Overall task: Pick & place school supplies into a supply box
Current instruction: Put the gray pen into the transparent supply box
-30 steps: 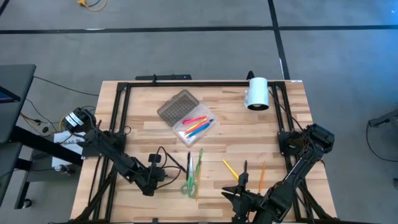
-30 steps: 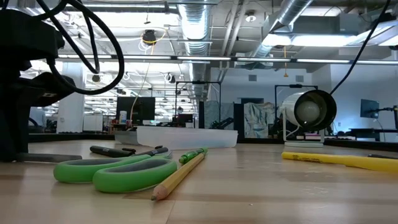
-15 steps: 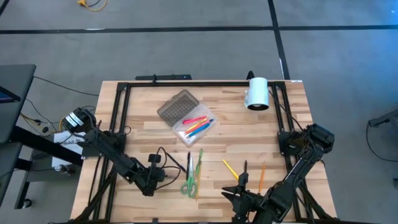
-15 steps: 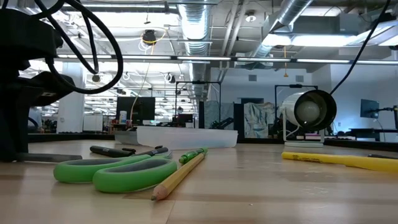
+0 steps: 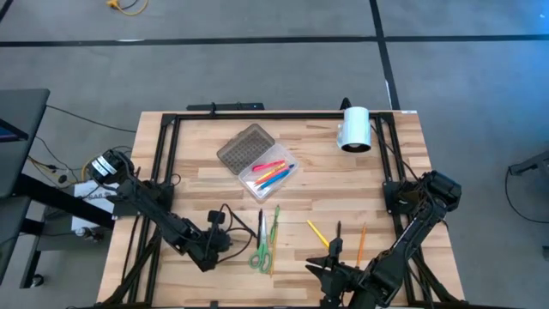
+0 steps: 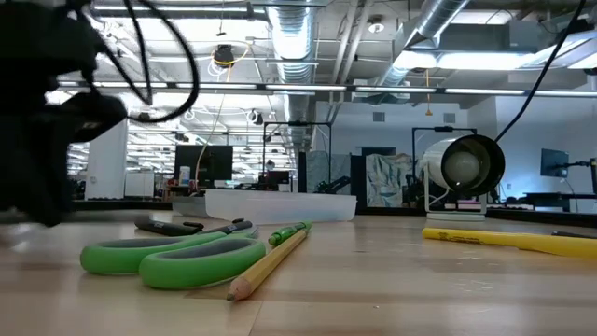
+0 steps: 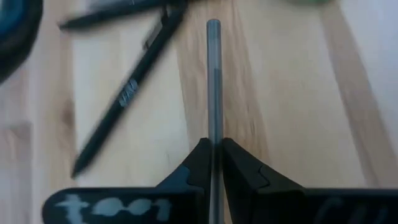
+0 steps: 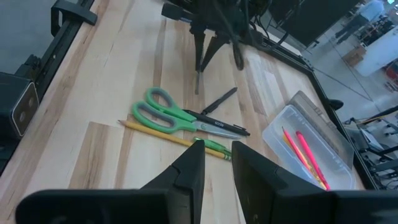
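Observation:
The clear supply box lies open at mid-table, its grey dotted lid folded back, with pink and orange pens inside. Green-handled scissors, a black pen and a green-tipped pencil lie flat nearer the near edge. A yellow pen and an orange pencil lie to their right. My left gripper, just left of the scissors, is shut on a thin grey pen. My right gripper hovers open at the near edge. My left gripper pinches the grey pen between its two fingers, which point down from above. The pen's free part reaches out ahead of the fingers. Whether its far end touches the table, I cannot tell.
A white cylinder lies on its side at the far right corner. A second black pen rests on the wood beside my left gripper. A black frame runs along the table's far and side edges. Bare wood shows left of the box.
My left gripper has started moving, and it shows blurred in the low view. The flat grey bar that lay on the wood under it there is gone from the table. Scissors, pencil and box have stayed put.

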